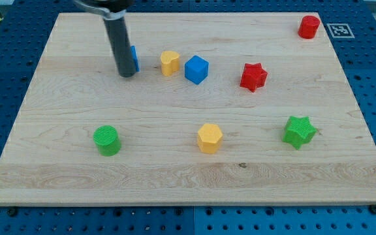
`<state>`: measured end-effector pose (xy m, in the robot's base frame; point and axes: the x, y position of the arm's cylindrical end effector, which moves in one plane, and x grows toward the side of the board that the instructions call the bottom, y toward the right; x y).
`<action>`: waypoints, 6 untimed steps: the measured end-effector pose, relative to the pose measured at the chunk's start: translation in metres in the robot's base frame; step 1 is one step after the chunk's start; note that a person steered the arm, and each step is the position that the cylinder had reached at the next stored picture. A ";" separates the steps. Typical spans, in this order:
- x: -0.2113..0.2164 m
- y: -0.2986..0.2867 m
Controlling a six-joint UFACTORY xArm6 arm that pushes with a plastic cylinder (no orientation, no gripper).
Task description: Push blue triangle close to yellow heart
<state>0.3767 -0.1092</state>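
My tip touching blue triangle — yellow heart near; 8 blocks.

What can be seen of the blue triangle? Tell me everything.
Little of the blue triangle shows: only a narrow blue sliver at the rod's right edge, since my tip stands in front of it, at its left. It looks like matte plastic, resting on the wooden board near the view's top left. Its shape cannot be made out. The yellow heart sits just to its right, with a gap between them. Whether the rod touches it is unclear.
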 end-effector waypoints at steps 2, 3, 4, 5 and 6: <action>-0.024 -0.037; -0.024 -0.089; -0.048 -0.109; -0.050 -0.060; -0.049 -0.039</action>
